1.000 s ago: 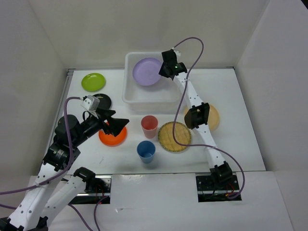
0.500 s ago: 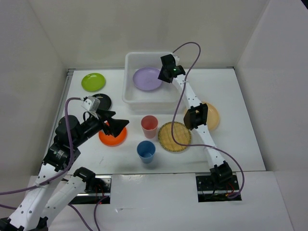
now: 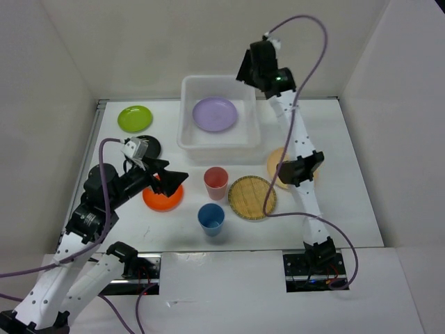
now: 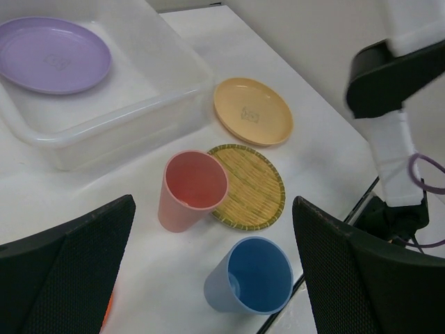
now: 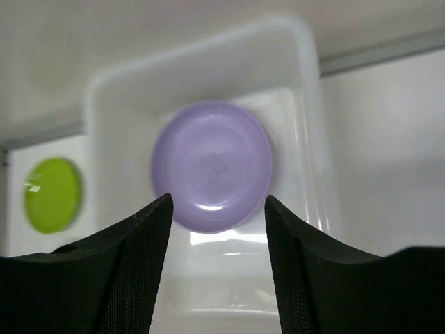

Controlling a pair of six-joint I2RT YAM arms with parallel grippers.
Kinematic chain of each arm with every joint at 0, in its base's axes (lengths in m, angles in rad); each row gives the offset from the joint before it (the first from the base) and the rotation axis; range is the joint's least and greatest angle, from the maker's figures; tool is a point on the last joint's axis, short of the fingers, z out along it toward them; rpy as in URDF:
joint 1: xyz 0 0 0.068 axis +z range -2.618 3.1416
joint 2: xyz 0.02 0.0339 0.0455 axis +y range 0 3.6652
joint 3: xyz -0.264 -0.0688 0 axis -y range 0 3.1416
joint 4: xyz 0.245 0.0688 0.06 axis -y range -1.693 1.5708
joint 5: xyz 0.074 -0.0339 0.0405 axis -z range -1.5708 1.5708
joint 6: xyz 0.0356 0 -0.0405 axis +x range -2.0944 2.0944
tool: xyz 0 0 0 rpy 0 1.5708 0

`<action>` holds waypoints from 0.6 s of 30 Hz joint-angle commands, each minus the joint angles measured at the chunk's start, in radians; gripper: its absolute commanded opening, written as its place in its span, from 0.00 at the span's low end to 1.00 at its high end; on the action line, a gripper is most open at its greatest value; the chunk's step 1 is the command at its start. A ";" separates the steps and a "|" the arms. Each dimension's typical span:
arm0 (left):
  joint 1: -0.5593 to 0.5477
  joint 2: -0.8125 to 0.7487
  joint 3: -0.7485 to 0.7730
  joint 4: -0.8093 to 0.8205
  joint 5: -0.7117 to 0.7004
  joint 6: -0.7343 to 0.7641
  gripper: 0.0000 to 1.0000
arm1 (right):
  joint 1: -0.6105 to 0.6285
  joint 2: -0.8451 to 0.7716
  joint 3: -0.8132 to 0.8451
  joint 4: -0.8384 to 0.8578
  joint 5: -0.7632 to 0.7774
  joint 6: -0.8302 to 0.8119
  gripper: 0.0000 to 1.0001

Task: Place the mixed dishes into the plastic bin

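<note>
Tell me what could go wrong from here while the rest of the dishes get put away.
1. The pink cup stands tight against the woven plate; lifting either one could knock or drag the other.
2. The orange plate lies flat on the table under the open left hand; its low rim may slip from the grip.
3. The purple plate fills the middle of the bin; a cup dropped on it might bounce or roll.
</note>
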 commanded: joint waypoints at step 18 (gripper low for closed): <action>0.014 0.108 0.066 0.053 0.096 0.046 1.00 | -0.049 -1.127 -1.054 0.025 0.305 0.014 0.64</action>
